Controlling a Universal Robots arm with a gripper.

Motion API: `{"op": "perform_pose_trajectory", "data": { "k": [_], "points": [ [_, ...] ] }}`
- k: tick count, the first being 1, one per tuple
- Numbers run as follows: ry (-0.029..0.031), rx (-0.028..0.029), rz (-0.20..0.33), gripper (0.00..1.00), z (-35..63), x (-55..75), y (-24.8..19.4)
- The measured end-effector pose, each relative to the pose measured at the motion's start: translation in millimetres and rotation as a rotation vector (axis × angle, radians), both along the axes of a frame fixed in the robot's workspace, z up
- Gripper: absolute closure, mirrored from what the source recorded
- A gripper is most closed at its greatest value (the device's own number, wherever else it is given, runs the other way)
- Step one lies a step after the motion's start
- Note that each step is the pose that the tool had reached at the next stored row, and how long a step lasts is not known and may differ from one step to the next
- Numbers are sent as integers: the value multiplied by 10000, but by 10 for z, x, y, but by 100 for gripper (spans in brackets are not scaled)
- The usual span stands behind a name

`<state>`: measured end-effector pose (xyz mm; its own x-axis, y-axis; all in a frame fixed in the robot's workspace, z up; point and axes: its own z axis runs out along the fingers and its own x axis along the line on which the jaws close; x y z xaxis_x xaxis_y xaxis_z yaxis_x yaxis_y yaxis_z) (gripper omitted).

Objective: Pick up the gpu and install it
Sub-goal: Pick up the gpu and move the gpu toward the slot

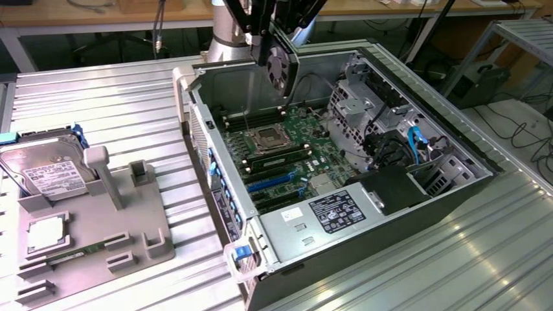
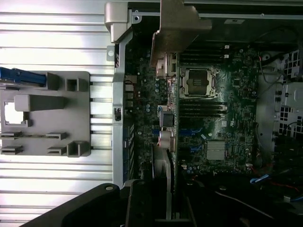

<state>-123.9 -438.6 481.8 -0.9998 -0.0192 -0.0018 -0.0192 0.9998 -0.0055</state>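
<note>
The gpu (image 1: 281, 67) hangs on edge in the air above the far end of the open computer case (image 1: 449, 194), its black face and round fan turned toward the exterior view's left. My gripper (image 1: 274, 46) is shut on its upper edge. In the wrist view the gpu (image 2: 166, 137) shows edge-on along the motherboard (image 2: 227, 109), with its silver bracket (image 2: 177, 26) at the end away from my gripper (image 2: 158, 203). The motherboard (image 1: 285, 152) with its blue expansion slots (image 1: 272, 184) lies well below the card.
A grey fixture tray (image 1: 95, 240) stands on the ribbed metal table at the exterior view's left, with a silver hard drive (image 1: 48, 170), a processor (image 1: 45, 234) and a memory stick (image 1: 74, 256). Inside the case are a power supply (image 1: 333, 214), drive cages (image 1: 363, 97) and cables (image 1: 415, 146).
</note>
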Motion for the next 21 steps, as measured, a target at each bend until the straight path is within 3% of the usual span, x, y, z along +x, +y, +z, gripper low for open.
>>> {"op": "perform_pose_trajectory", "data": {
  "k": [21],
  "points": [
    [0, 0, 0, 72, -2, 128, 1]
  ]
}}
